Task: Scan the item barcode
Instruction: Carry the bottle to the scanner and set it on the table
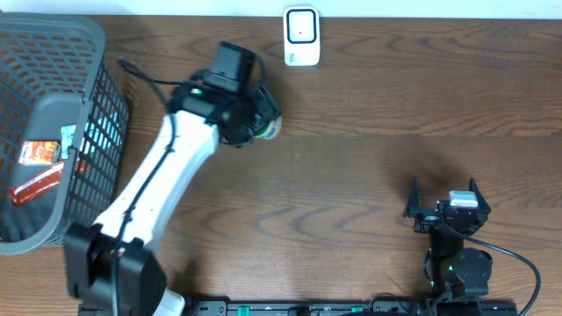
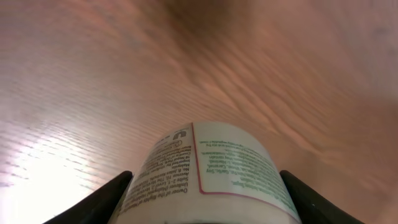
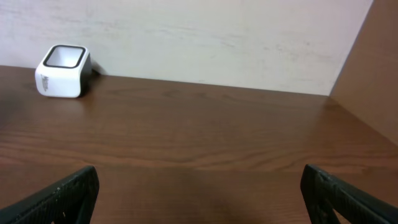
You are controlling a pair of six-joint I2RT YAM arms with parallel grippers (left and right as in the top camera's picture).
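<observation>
The item, a white round bottle with a label of small green and black print, fills the bottom of the left wrist view. My left gripper is shut on it, one dark finger on each side. From overhead the bottle pokes out of the left gripper well above the table, a little below and left of the white scanner at the back edge. No barcode shows on the label. My right gripper stands open and empty at the front right; in its own view the scanner is off to the far left.
A grey mesh basket with red and orange packets inside sits at the far left. A black cable runs from the left arm toward the basket. A pale wall bounds the table at the back.
</observation>
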